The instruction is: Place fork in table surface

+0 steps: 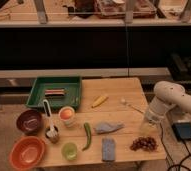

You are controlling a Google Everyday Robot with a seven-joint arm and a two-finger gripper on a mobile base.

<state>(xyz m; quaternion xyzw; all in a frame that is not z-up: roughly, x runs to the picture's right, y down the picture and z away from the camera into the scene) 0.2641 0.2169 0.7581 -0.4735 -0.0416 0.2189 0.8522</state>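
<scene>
On the table surface (pixel 116 89) of light wooden planks, I count the things from the left. First there are two bowls: one dark red bowl (pixel 29 120) and, in front of it, one orange bowl (pixel 27 152) at the front left corner. Behind them is one green tray (pixel 40 93) with one reddish-brown item (pixel 54 92) inside; what it is I cannot tell. To the right of the dark bowl is one white long-handled utensil (pixel 49 120), its wider end toward the front edge.

Next are two cups: one pale cup (pixel 67 115) with something orange inside, and one small green cup (pixel 69 150) near the front edge. Then one green pepper (pixel 87 136), and farther back one yellow corn-like item (pixel 100 101). After these lie one grey-blue crumpled piece (pixel 108 127) and, in front of it, one grey-blue sponge (pixel 108 149).

The one fork (pixel 130 105) lies flat on the planks at the back right, between the yellow item and the robot, with nothing holding it. One bunch of dark grapes (pixel 144 144) is at the front right.

The white arm (pixel 169 95) comes in from the right, and the gripper (pixel 150 123) hangs over the right edge of the table, near the fork and above the grapes. I cannot tell if it is open or closed, and I see nothing in it.
</scene>
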